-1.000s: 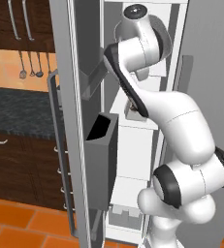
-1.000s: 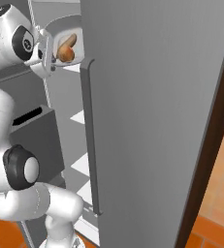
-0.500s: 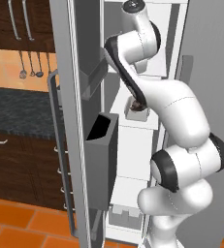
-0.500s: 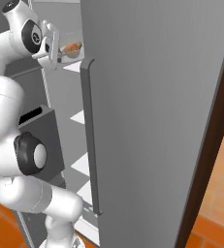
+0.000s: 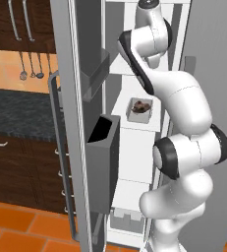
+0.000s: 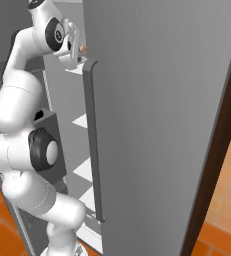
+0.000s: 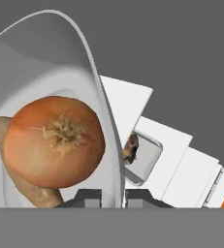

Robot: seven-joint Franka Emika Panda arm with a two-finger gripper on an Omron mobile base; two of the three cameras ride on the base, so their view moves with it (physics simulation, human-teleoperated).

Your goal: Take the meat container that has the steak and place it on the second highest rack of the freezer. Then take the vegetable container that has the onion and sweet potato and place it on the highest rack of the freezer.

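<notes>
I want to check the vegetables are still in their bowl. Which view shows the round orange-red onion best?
The hand view: the round orange-red onion sits large and unobstructed inside the pale grey bowl. The right base view gives just an orange speck beside the gripper.

sweet potato [image 7: 21, 181] mostly behind onion [image 7: 54, 140], steak [image 7: 130, 147] half hidden — bowl rim [image 7: 106, 140]

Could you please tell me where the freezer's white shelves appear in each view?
Left base view: freezer shelves at centre, behind the arm.
Right base view: shelves left of the grey door.
Hand view: shelves at lower right.
Shared landmark: the door bin, both base views.
</notes>
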